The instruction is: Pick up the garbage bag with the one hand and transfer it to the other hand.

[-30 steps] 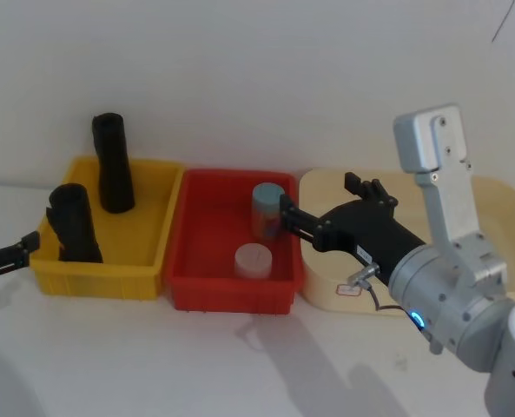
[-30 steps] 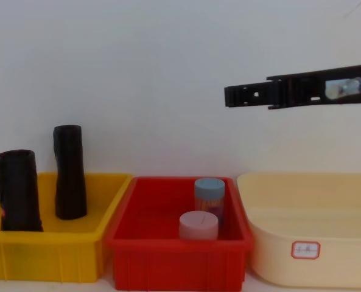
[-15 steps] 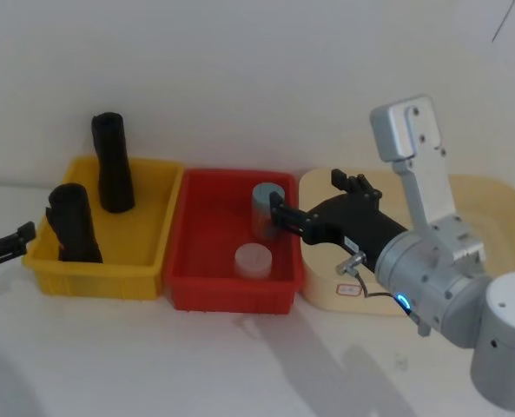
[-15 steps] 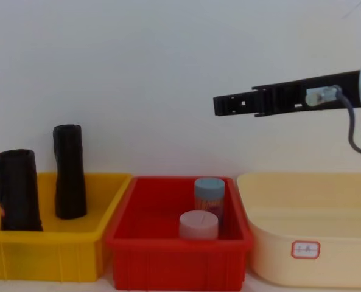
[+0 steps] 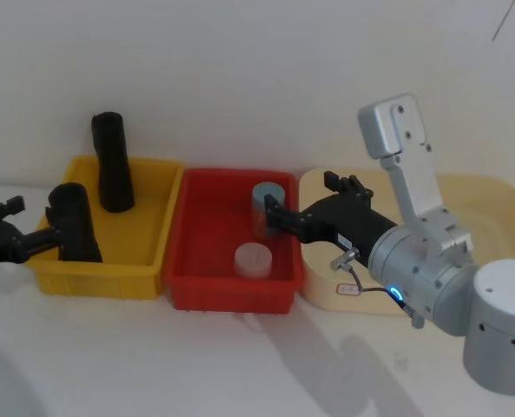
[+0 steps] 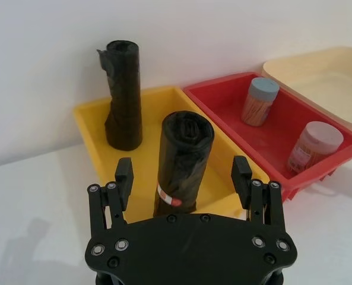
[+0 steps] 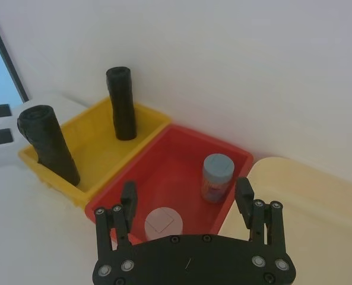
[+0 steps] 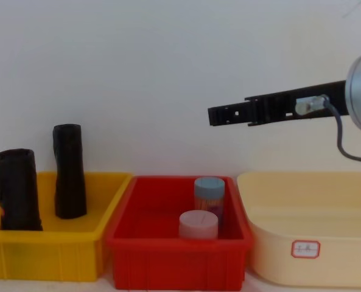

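Head view: my left claw, wide open, sits just beside the bag upright in the yellow bin, frame left; left wrist view: shutting off-centre could topple it; right wrist view: my right claw hangs spread.

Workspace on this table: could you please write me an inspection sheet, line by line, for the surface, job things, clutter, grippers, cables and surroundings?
Surface: white table carrying a yellow bin, a red bin and a cream tub side by side.
Job's things: garbage bag stands upright at the yellow bin's front left, not gripped.
Clutter: slimmer black roll upright at the yellow bin's back; blue-lidded jar and pale-lidded jar in the red bin.
Grippers: left gripper open, facing the garbage bag; right gripper open, in the air above the red bin.
Cables: grey cable loops at the right wrist, above the bins.
Surroundings: plain white wall.
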{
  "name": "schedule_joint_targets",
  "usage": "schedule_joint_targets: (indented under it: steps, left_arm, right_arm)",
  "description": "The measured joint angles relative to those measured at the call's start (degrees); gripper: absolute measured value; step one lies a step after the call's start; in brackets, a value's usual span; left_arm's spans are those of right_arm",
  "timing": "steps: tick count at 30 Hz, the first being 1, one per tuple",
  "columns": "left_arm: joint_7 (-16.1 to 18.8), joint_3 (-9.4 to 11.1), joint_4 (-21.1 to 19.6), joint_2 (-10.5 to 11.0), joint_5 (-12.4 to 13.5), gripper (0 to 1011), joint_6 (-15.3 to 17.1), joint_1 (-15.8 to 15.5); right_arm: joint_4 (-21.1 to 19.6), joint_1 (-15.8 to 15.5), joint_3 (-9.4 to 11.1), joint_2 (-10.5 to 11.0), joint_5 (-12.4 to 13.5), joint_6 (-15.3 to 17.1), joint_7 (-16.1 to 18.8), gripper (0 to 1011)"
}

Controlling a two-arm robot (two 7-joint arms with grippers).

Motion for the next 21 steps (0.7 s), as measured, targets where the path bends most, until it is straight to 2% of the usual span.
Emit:
schedule_joint_targets:
  steps: [6, 13, 21]
  left_arm:
    - [0.3, 3.4, 3.9, -2.1, 1.5, 1001, -0.2, -4.3]
    - [2.1, 5.7, 7.2, -4.2, 3.0, 1001, -0.2, -7.7]
    - [2.6, 7.7, 10.3, -6.2, 4.0, 1001, 0.1, -10.6]
  right_arm:
    - [1.0, 0.5, 0.0, -0.2, 0.0, 0.0, 0.8, 1001]
    - [2.1, 1.2, 0.2, -0.3, 0.0, 0.0, 1.8, 1001]
    - [3.1, 1.9, 0.4, -0.3, 0.3, 0.7, 3.0, 1001]
